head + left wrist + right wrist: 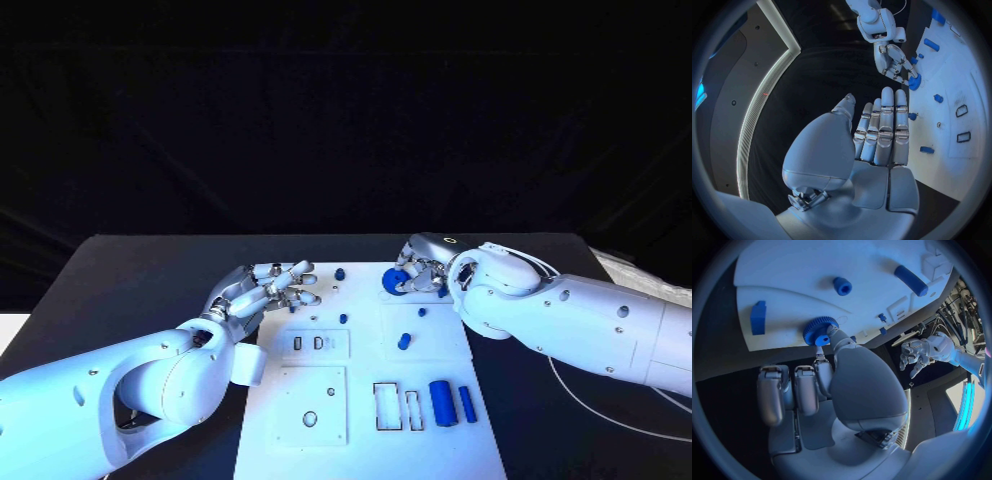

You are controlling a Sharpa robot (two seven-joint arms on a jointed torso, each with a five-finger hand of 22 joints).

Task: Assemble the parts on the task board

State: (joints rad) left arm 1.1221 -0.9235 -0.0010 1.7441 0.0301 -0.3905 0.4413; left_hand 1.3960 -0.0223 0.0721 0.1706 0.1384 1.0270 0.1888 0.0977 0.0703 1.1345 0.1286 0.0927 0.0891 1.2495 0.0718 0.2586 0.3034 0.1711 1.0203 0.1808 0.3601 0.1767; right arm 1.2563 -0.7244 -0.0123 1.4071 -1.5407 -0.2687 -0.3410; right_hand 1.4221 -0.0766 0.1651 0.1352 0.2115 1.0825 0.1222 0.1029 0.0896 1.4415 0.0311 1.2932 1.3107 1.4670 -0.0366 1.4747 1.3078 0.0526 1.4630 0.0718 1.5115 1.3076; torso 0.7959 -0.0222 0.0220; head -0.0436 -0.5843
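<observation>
Right hand pinches blue gear at task board's 12 o'clock edge; left hand empty, fingers extended. Loose blue cylinders at 4 o'clock: assembly judged early.

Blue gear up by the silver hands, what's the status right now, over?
Right hand pinching the blue gear at the task board far end. Left hand open, holding nothing, at the board's left edge. Nothing blocking.

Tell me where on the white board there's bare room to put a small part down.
The task board has bare white at its near right corner, beyond the blue cylinder and the empty slots. A bare strip also runs between the left plates and the small blue peg. The far end is crowded: the right hand holds the blue gear there, with the left hand beside it.
</observation>
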